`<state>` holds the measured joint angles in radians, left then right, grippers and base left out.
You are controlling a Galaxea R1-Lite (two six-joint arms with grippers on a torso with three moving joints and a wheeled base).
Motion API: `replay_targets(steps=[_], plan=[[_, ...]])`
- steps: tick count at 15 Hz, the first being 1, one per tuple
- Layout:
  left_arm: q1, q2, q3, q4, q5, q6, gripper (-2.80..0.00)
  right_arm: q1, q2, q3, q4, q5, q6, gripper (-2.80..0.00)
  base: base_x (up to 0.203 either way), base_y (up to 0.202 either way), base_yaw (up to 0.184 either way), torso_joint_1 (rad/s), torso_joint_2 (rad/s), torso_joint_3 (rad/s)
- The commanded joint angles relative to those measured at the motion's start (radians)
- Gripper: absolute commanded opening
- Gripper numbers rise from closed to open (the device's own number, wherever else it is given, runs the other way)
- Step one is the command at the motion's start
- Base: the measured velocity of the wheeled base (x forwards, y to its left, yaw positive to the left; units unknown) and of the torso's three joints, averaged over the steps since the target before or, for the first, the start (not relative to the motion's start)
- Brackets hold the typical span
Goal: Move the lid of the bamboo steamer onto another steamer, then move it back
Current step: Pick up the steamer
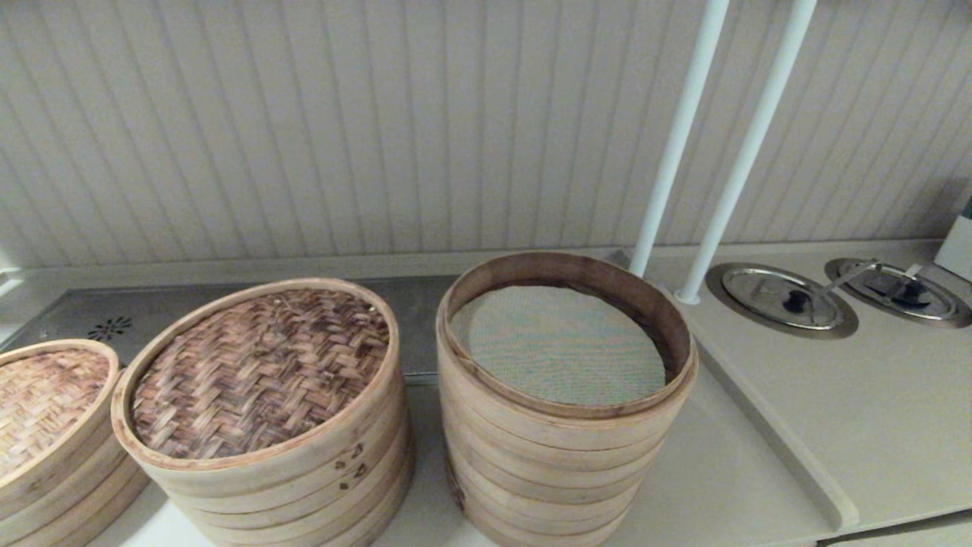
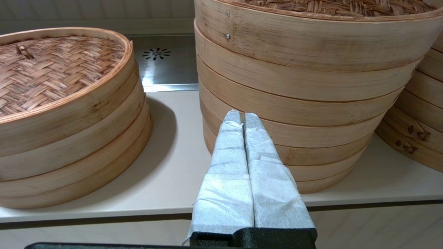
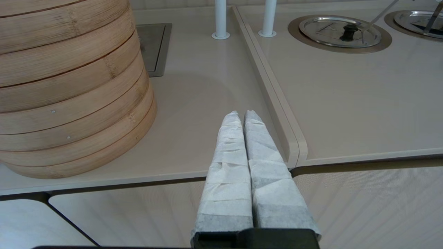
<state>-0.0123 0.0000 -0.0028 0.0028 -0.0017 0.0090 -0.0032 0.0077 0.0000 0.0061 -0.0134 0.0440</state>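
The bamboo steamer lid (image 1: pixel 258 372) sits on top of the middle stack of bamboo rings (image 1: pixel 304 486), its dark herringbone weave facing up inside the pale hoop rim. Just beside that stack, toward the metal pot covers (image 1: pixel 782 300), stands the tall open steamer (image 1: pixel 562 448) — uncovered, with a grey-green mesh liner (image 1: pixel 558 342) showing inside its dark inner rim. On the far side of the lidded stack from the tall steamer is a shorter stack with a paler woven lid (image 1: pixel 42 403).

The left hand (image 2: pixel 242 116) is closed and empty, held low at the desk (image 2: pixel 173 173) edge, pointing at the lower rings of the lidded stack. The right hand (image 3: pixel 241 116) is also closed with nothing in it — low at the desk edge, beside the tall steamer's base and apart from it.
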Motion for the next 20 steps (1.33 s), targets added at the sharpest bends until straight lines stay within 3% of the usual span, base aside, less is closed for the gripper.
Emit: replay_targets(steps=[1, 13, 20], plan=[[0.0, -0.001, 0.0, 0.0, 0.0, 0.0, -2.8, 0.0, 0.002, 0.003, 0.0, 0.001, -0.001, -2.8, 0.0, 0.0, 0.0, 0.0, 0.0, 0.0], [0.0, 0.0, 0.0, 0.0, 0.0, 0.0, -2.8, 0.0, 0.002, 0.003, 0.0, 0.001, -0.001, -2.8, 0.0, 0.0, 0.0, 0.0, 0.0, 0.0], [0.0, 0.075, -0.057, 0.004, -0.005, 0.039, -2.8, 0.0, 0.002, 0.003, 0.0, 0.0, -0.001, -2.8, 0.0, 0.0, 0.0, 0.0, 0.0, 0.0]])
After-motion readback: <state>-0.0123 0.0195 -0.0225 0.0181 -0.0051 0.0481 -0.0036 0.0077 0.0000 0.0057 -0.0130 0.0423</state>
